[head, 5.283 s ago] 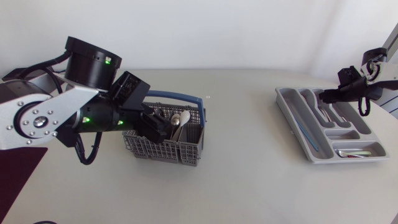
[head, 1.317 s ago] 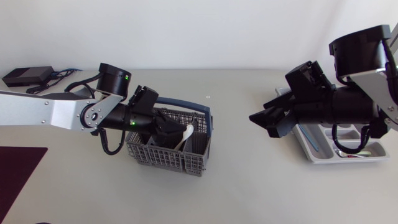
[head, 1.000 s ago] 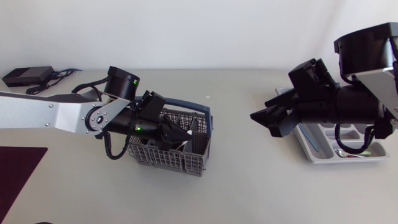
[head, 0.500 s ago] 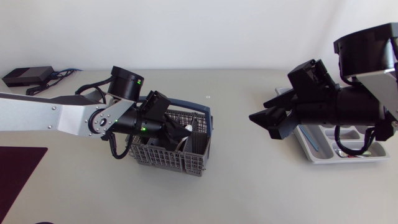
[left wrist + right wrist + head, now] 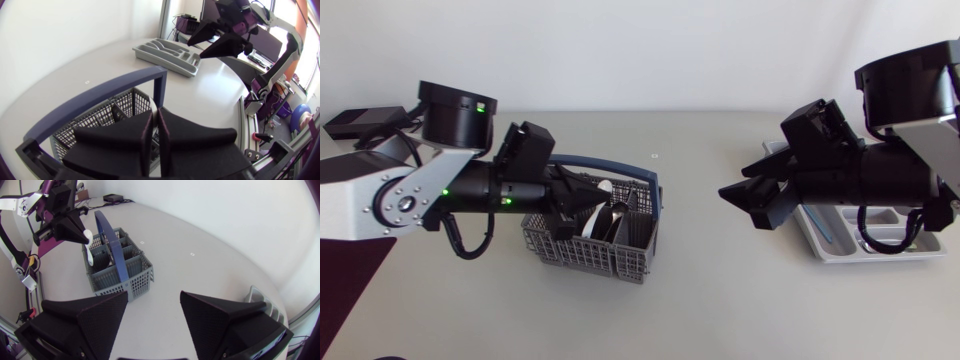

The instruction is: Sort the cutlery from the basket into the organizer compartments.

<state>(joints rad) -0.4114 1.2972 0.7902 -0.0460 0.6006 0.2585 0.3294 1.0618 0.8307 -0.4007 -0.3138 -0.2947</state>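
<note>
The grey cutlery basket [image 5: 588, 252] with its blue handle [image 5: 620, 164] stands left of the table's middle and holds one other spoon. My left gripper [image 5: 586, 200] hangs over it, shut on a white spoon [image 5: 88, 247] that dangles from its tips above the basket [image 5: 125, 275]. In the left wrist view the fingers [image 5: 145, 135] are pressed together over the basket [image 5: 100, 117]. The grey organizer [image 5: 820, 245] lies at the far right with cutlery in it. My right gripper [image 5: 744, 198] hovers open and empty just left of the organizer, facing the basket.
A black box with cables [image 5: 358, 121] sits at the back left corner. A dark purple mat [image 5: 350, 270] lies at the left edge. Bare tabletop [image 5: 700, 260] stretches between basket and organizer [image 5: 165, 52].
My left gripper closed on the white spoon inside the basket and rose with it, the arm drawing back to the left. The right arm rose and swung from the organizer toward the basket.
</note>
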